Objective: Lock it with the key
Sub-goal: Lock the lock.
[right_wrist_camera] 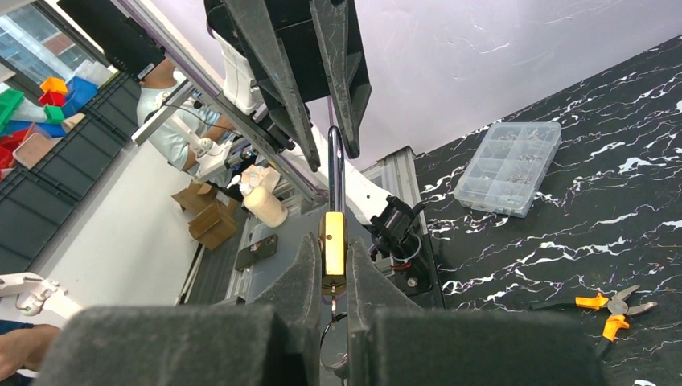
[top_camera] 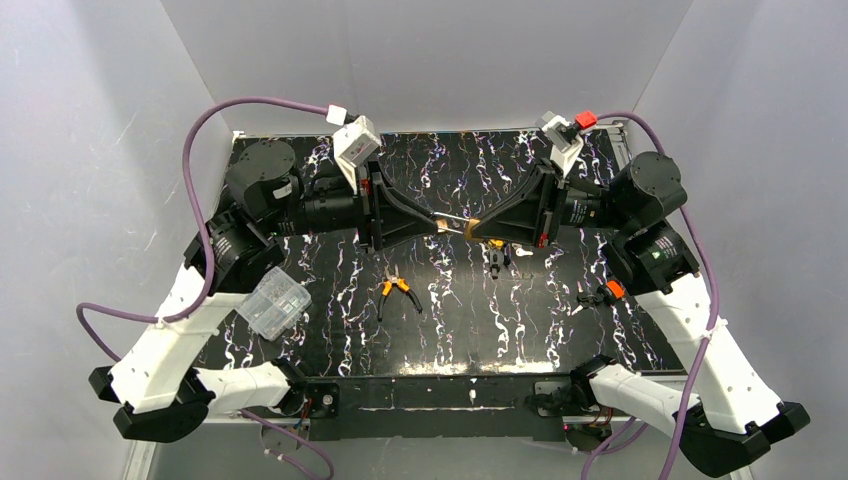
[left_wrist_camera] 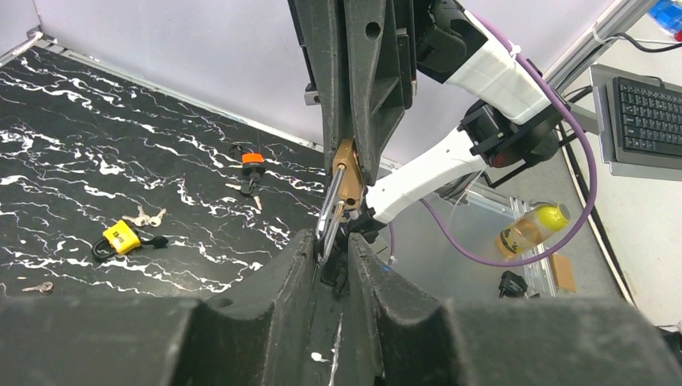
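Scene: two robot arms meet nose to nose above a black marbled tabletop, with a brass padlock slung between them in mid-air.
Right fingers: clamped on the flat faces of the padlock's brass body, carrying it clear of the tabletop.
Left fingers: set to a narrow gap around the far end of the steel shackle. Neither wrist view shows whether they actually press on it.
Key: none is plainly seen in the lock. A small dark piece hangs under the body between the right fingers (too blurred to name). Loose keys lie on the tabletop just beside a yellow padlock, and a single key lies near them.
Bystanders: an orange-topped lock, orange-handled pliers and a clear compartment box all lie on the tabletop, well apart from the held padlock.
Handling, padlock: it is probably solid metal, stiff and dense, with smooth faces that could slip. The flat sides of the body look like the surest hold, leaving the keyhole end free. The round shackle bar may roll or pivot in a pinch.
Handling, key: thin, light and lying flat, so likely awkward to lift. It is best taken by the bow, with the blade left clear.
Shackle: whether it is seated or sprung cannot be told.
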Motion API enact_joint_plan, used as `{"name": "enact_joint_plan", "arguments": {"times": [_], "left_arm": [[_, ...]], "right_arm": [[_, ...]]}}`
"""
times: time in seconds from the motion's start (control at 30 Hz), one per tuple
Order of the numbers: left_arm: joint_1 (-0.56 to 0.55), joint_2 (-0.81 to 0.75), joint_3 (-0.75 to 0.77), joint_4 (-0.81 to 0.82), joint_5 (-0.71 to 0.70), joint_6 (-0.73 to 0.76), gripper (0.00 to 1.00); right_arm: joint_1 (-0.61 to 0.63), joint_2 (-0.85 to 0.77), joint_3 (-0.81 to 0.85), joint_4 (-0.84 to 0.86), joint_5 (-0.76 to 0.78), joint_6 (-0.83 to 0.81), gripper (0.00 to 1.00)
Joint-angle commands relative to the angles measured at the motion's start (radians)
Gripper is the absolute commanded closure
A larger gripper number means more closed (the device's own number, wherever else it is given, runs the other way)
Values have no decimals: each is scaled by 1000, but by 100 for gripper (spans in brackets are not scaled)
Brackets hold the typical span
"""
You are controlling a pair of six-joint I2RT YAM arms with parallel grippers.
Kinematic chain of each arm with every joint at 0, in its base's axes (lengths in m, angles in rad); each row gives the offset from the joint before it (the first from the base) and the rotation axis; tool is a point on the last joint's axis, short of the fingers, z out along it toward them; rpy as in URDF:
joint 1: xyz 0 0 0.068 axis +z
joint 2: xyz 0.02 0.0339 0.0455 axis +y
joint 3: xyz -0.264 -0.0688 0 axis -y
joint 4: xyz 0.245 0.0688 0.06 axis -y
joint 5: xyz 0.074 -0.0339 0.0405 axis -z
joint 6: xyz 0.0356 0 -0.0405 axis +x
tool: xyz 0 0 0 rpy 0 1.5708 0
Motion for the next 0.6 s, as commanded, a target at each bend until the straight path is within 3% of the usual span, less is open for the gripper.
{"name": "enact_joint_plan", "arguments": {"times": [0.0, 0.1, 0.57], "left_arm": [[3, 4, 16, 26, 19, -4, 88], [3, 7, 3, 40, 16, -20, 100], [3, 17, -42, 124, 89, -83, 100]], "right_arm": [[1, -7, 28, 30, 2, -13, 99], [1, -7, 27, 23, 1, -20, 99], [1, -6, 25, -10, 19, -44, 99]]}}
